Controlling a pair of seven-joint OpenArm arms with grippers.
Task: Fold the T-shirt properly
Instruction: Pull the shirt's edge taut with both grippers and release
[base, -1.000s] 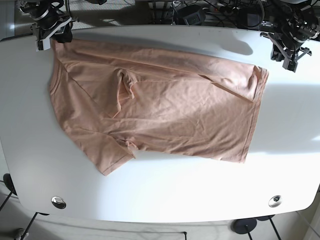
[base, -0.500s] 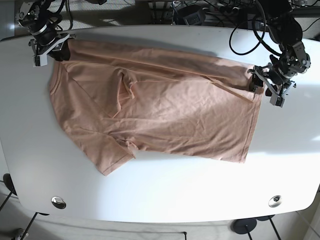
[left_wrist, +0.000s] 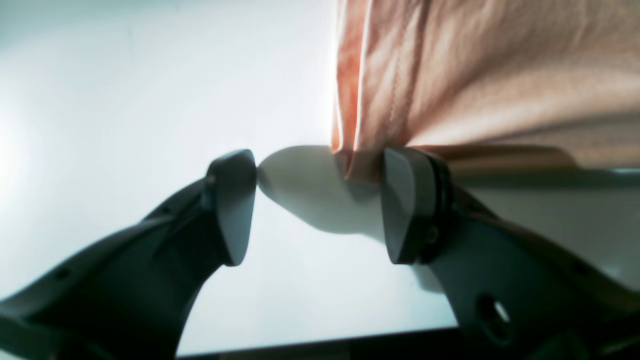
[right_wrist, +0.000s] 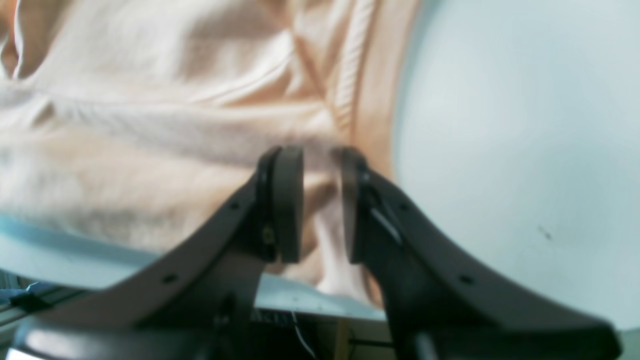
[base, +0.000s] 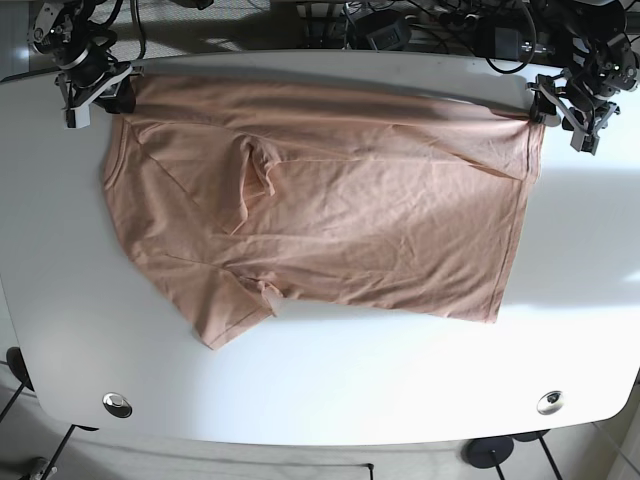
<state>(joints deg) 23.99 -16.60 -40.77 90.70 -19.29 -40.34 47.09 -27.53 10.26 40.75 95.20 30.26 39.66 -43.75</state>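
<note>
A peach-coloured cotton T-shirt (base: 320, 200) lies spread across the middle of a white, glossy, rounded table (base: 330, 380), and everything here is placed relative to that shirt. Its far edge is drawn taut in a nearly straight line along the table's back side, stretched between the two arms. The near part is looser: one short sleeve (base: 225, 315) points toward the table's front edge, and a small bunched fold (base: 258, 175) sits left of the shirt's centre.

The right gripper (base: 95, 88) is at the shirt's far corner on the base view's left. In its wrist view the right gripper (right_wrist: 322, 210) has its two dark fingers drawn close together with the fabric lying unpinched beneath them, the ribbed hem running just beyond.

The left gripper (base: 565, 100) is at the opposite far corner, on the base view's right. In its wrist view the left gripper (left_wrist: 320, 205) has its jaws standing well apart; the shirt's hemmed corner touches the inner face of one finger (left_wrist: 410, 200), while the other finger is clear of the cloth, over bare table.

Two round metal fittings (base: 117, 404) sit in the table near its front corners, well apart from the shirt.
</note>
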